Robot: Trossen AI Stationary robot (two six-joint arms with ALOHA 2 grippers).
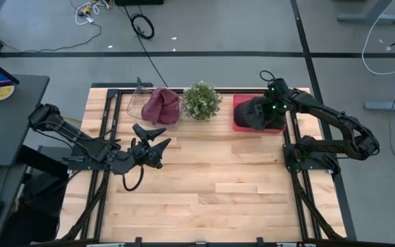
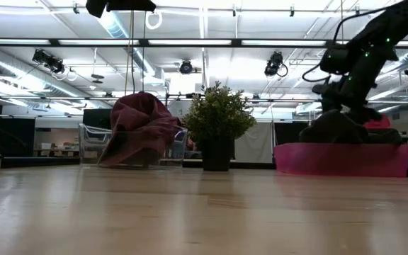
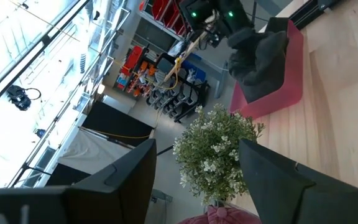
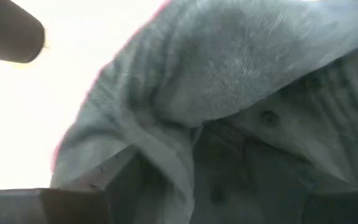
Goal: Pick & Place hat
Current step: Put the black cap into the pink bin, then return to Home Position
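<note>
Table (image 1: pixel 204 178) first: its far edge carries a row of three things, a clear bin (image 1: pixel 142 110) with a maroon cloth (image 1: pixel 162 106) heaped in it, a potted plant (image 1: pixel 201 101) in the middle, and a pink tray (image 1: pixel 242 103) at the right end, so the near boards are left as working room for both arms.

Right arm next: it reaches in over the tray, and the right gripper (image 1: pixel 271 103) sits directly on top of the dark hat (image 1: pixel 259 115), which lies inside the tray. In the right wrist view grey fabric (image 4: pixel 229 87) fills nearly everything in front of the camera, so the gripper is pressed close to the hat; whether its fingers are parted or clamped on the cloth I cannot tell. My guess is that this is the placing end of the job, with the tray as the hat's destination.

Left arm waits over the left part of the table, its gripper (image 1: pixel 158 146) spread wide and empty, aimed toward the plant and tray.

Hat last: it is crumpled into a lump, slumped rather than sitting crown-up. Its long axis seems to run roughly along the tray's length, but which way its brim points is hidden by folds and the gripper.
</note>
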